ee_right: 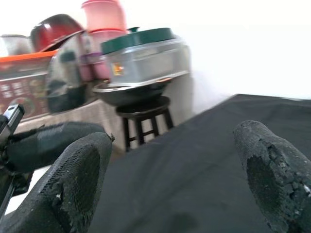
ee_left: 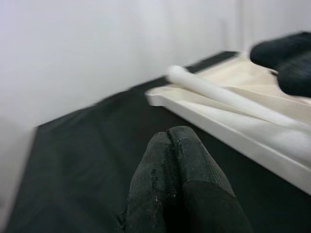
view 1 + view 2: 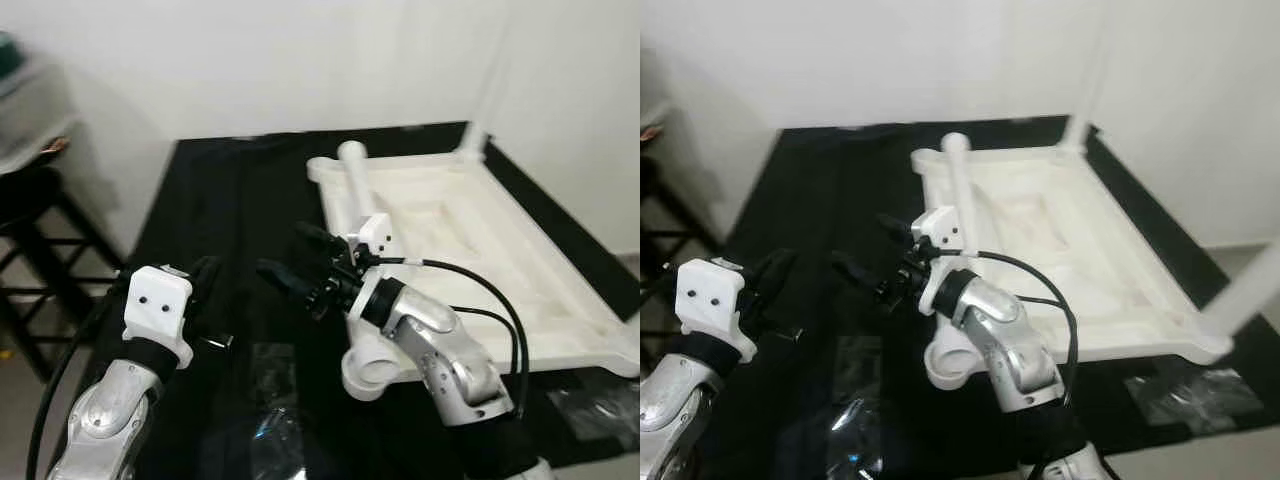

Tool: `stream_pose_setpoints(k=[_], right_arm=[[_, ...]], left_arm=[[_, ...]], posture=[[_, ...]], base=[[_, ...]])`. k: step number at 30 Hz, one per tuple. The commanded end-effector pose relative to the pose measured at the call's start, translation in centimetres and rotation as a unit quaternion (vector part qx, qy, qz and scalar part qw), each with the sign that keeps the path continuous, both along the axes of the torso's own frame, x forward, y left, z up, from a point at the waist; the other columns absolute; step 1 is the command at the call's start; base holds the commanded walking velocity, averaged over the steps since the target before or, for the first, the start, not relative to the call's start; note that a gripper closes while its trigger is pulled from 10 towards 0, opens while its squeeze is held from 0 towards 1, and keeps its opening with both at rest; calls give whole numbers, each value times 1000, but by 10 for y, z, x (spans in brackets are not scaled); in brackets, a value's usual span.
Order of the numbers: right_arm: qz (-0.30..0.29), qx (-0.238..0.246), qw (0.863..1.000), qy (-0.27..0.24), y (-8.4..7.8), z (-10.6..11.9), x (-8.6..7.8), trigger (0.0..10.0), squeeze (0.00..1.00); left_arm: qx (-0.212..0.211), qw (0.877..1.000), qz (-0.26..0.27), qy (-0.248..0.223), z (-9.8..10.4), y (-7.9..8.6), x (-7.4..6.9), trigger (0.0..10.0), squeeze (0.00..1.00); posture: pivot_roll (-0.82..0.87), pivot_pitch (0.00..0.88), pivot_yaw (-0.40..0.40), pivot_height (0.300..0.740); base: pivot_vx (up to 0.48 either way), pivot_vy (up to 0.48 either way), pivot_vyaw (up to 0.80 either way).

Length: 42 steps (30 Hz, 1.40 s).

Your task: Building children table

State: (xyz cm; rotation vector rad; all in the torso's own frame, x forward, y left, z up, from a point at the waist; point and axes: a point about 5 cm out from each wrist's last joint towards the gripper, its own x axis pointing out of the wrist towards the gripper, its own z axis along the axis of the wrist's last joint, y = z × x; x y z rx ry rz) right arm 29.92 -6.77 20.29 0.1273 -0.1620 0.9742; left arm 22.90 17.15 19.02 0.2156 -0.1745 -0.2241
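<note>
Item: tabletop (image 3: 480,250), white plastic, rectangular, lying upside down on a black cloth (image 3: 220,220) in the right half of the head views. Its underside faces up, with a raised rim and a recessed panel in the middle. Its long axis runs from upper left to lower right of the frame.

Fittings: one leg (image 3: 357,185), a white tube, lies along the tabletop's near-left edge, its rounded end toward the upper middle of the frame. A round socket (image 3: 372,372) sits at the near corner, open end up, just below my right arm. A second leg (image 3: 1252,290) stands up from the near-right corner in the right eye view; a third rises at the far corner (image 3: 478,135) against the white wall.

My right gripper (image 3: 290,262): centre of the frame, over the cloth just left of the tabletop, pointing to the left. Jaws apart, nothing between them.

My left gripper (image 3: 205,290): lower left, over the cloth, well apart from the tabletop. Jaws pressed together, empty.

Left wrist view: closed fingertips (image 2: 182,179) in the foreground, the tabletop edge and lying leg beyond, the black tips of my other gripper at upper right.

Right wrist view: two spread fingertips (image 1: 80,179), and beyond the cloth a dark stool (image 1: 146,114) carrying stacked pots and pink containers.

Also: clear plastic wrap (image 3: 590,405) on the cloth at lower right.
</note>
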Motion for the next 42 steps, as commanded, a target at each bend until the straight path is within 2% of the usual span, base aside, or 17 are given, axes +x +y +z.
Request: stream_pose_setpoints(k=[1, 11, 15, 21, 24, 27, 28, 31, 32, 33, 34, 36, 37, 38, 40, 41, 42], right_arm=[[-1, -2, 1000, -2, 0, -1, 0, 10000, 0], [1, 3, 1000, -14, -6, 5, 1, 10000, 0], [-9, 0, 1000, -15, -11, 5, 4, 10000, 0], [-61, -37, 997, -11, -20, -4, 14, 10000, 0], [-135, -93, 986, 11, -34, -20, 29, 10000, 0], [-159, -112, 981, 13, -41, -24, 34, 10000, 0], [-163, -116, 980, 12, -42, -24, 35, 10000, 0], [-166, -118, 979, 12, -42, -23, 36, 10000, 0], [-164, -118, 979, 12, -41, -23, 36, 10000, 0], [-164, -118, 979, 12, -41, -23, 36, 10000, 0], [-160, -117, 980, 11, -39, -23, 34, 10000, 0], [-160, -117, 980, 11, -39, -23, 34, 10000, 0], [-155, -115, 981, 9, -37, -23, 33, 10000, 0], [-155, -115, 981, 9, -37, -23, 33, 10000, 0], [-139, -100, 985, 0, -31, -20, 30, 10000, 0], [-130, -92, 987, -5, -29, -18, 29, 10000, 0], [-130, -92, 987, -5, -29, -18, 29, 10000, 0]], left_arm=[[19, 1000, -24, -2, 1, -2, -5, 10000, 0], [55, 996, -77, 2, 8, 5, -15, 10000, 0], [88, 990, -110, 12, 9, 8, -22, 10000, 0], [138, 966, -204, 74, -3, -3, -40, 10000, 0], [205, 937, -259, 111, -10, -8, -51, 10000, 0], [222, 927, -282, 111, -8, -13, -54, 10000, 0], [226, 923, -292, 105, -6, -16, -53, 10000, 447], [229, 921, -299, 102, -6, -19, -53, 10000, 447], [229, 922, -298, 95, -5, -21, -50, 10000, 1000], [229, 922, -298, 95, -5, -21, -50, 10000, 1000], [223, 930, -279, 91, -8, -20, -44, 10000, 1000], [223, 930, -279, 91, -8, -20, -44, 10000, 1000], [204, 942, -250, 88, -9, -18, -36, 10000, 1000], [204, 942, -250, 88, -9, -18, -36, 10000, 1000], [118, 980, -149, 66, -6, -8, -19, 10000, 1000], [70, 990, -107, 56, -4, -4, -13, 10000, 1000], [70, 990, -107, 56, -4, -4, -13, 10000, 1000]], posture=[[-6, 69, 13, 740], [-3, 63, 13, 740], [2, 59, 15, 740], [-1, 56, 13, 740], [5, 55, 10, 740], [5, 55, 12, 740], [5, 56, 13, 740], [5, 56, 13, 740], [2, 58, 15, 740], [2, 58, 15, 740], [-3, 60, 17, 740], [-3, 60, 17, 740], [-5, 62, 17, 740], [-5, 62, 17, 740], [-3, 65, 16, 740], [-2, 65, 15, 740], [-2, 65, 15, 740]], base=[[0, 0, -800], [0, 0, -800], [0, 0, 0], [0, 0, 0], [0, 0, 0], [0, 0, 0], [0, 0, 0], [0, 0, 0], [0, 0, 0], [0, 0, 0], [0, 0, 0], [0, 0, 0], [0, 0, 0], [0, 0, 0], [0, 0, 0], [0, 0, 0], [0, 0, 0]])
